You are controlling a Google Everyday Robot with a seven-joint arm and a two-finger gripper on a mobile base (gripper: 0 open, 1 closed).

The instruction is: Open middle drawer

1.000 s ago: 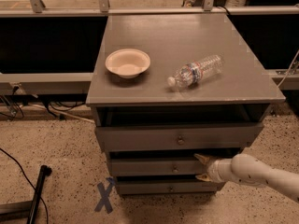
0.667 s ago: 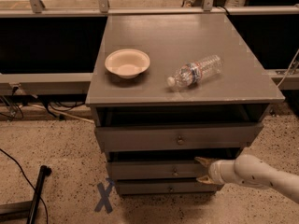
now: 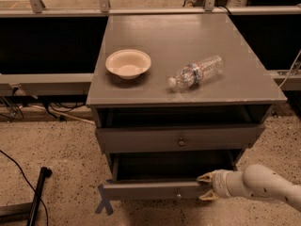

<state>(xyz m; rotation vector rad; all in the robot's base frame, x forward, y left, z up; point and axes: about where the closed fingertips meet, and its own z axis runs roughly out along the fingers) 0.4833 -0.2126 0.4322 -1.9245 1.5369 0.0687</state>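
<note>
Hand (image 3: 206, 187) is at the right end of the middle drawer (image 3: 155, 190); its inside is dark, and the arm (image 3: 269, 188) is cut off at the right.

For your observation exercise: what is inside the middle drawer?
The middle drawer, pulled out, shows only a dark interior; the top drawer hides its rear. The hand is at its front's right end.

One bowl (image 3: 128, 63), one bottle (image 3: 197, 71), one gripper (image 3: 201, 188) at the middle drawer (image 3: 150, 190), two other drawers (image 3: 141, 139).

The gripper (image 3: 205, 187) sits at the right end of the pulled-out middle drawer (image 3: 150, 190).
</note>
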